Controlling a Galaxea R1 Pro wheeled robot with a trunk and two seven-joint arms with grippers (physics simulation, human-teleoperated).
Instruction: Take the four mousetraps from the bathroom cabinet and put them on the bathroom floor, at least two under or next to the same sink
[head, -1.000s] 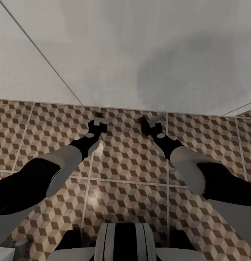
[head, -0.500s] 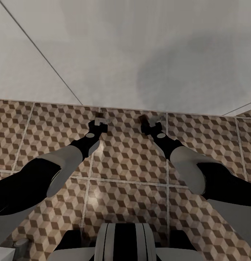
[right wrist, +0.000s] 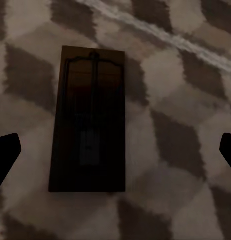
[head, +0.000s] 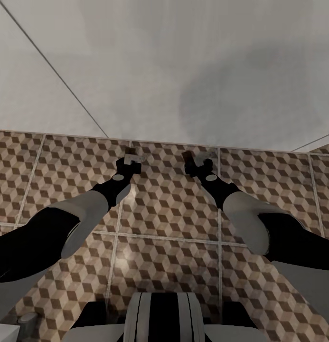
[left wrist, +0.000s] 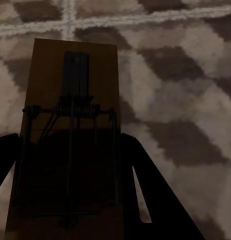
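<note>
Left claw (left wrist: 70, 195) grasps a flat tan-brown wooden mousetrap (left wrist: 70, 125); right claw (right wrist: 115, 150) spread wide, released, above another mousetrap (right wrist: 89, 120) lying between its fingertips on the cube-patterned tile floor (head: 164, 213); both arms reach forward and down.

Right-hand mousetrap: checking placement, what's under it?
The cube-patterned floor tile lies under the mousetrap, with the right gripper open around it. The tile directly beneath is covered.

head view: high on the robot, tilted steeply down and forward over both arms; takes in the bathroom floor (head: 169, 213) and the grey wall (head: 183, 71) base.
left wrist view: looks along the fingers, very close to floor tiles and a mousetrap (left wrist: 70, 135).
right wrist view: close, facing down at the floor.
overlap: all three share the cube-pattern tiles near the wall.
</note>
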